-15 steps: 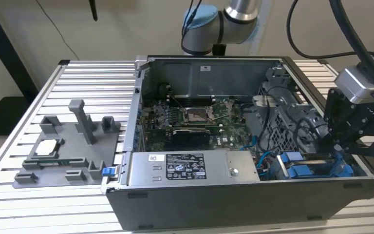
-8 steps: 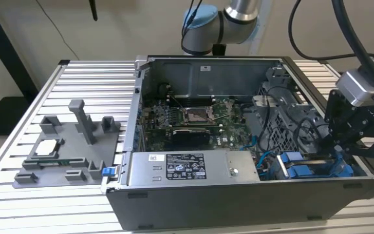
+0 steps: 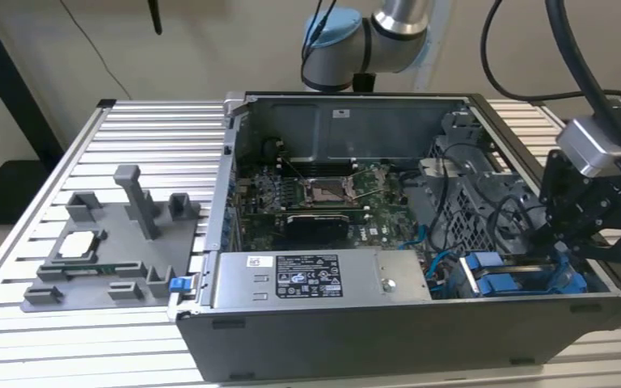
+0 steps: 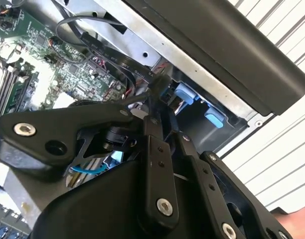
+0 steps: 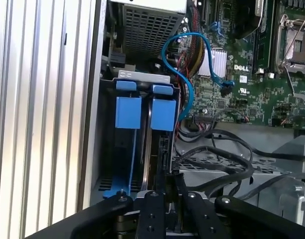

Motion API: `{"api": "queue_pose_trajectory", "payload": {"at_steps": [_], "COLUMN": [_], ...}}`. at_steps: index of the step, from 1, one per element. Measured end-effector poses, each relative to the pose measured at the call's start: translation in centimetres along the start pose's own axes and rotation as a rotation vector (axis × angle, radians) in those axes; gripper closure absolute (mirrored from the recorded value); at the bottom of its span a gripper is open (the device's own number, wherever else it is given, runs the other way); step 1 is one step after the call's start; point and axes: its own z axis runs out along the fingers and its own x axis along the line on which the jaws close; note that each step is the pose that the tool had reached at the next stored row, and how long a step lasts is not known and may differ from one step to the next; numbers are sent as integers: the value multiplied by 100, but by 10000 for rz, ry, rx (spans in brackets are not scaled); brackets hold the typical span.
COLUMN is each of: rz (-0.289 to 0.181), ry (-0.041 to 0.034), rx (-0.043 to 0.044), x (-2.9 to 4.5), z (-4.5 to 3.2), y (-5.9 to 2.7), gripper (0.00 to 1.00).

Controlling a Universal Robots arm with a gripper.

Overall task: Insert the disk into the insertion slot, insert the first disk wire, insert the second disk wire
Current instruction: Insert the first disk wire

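2 blue tabs stand side by side at the far end of the drive cage (image 5: 142, 75), straight ahead of the gripper (image 5: 167, 181) in the first wrist view. The one in line with the fingertips belongs to the disk (image 5: 163, 115), which sits edge-on inside the slot (image 5: 151, 137). The other tab (image 5: 128, 112), just to the side, heads a dark bay with a thin blue rail.

In the second wrist view the gripper (image 4: 156, 92) has its fingers drawn narrow. Their tips meet on the dark end of a flat black wire (image 4: 117, 62), right beside the blue tabs. I cannot tell for sure how firmly that plug is pinched, but nothing else lies between the tips. From there the wire trails away across the metal cage toward the motherboard (image 4: 38, 64).

Beyond the cage, a thin blue cable (image 5: 185, 55) loops over the board, and the vented power supply (image 5: 150, 22) lies past the tabs.

In the exterior view the gripper (image 3: 564, 242) reaches down into the open computer case (image 3: 397, 339) over the blue parts. Well away from it, outside the case, 1 grey fixture (image 3: 116, 250) rests on the slatted table (image 3: 149, 137).
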Motion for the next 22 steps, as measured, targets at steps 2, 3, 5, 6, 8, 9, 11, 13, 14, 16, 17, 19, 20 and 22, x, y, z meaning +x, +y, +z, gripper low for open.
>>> {"api": "queue_pose_trajectory", "payload": {"at_steps": [2,3,5,6,8,9,11,13,14,16,17,19,20,22], "rz": [204,277,321,325,330,332,343,357,363,377,381,385,388,393], "ry": [-12,-17,-20,-21,-20,-20,-23,-22,-22,-21,-19,-27,-20,-10], "rx": [31,41,44,44,43,43,46,47,48,51,52,52,53,53], "x": [0,0,3,7,14,19,19,20,20,21,23,26,28,30], "z": [1,2,1,1,0,-1,0,2,5,16,22,45,55,70], "y": [0,0,0,1,4,6,16,22,22,22,22,20,20,19], "gripper": [100,100,100,100,100,100,100,100,100,100,100,100,100,100]}}
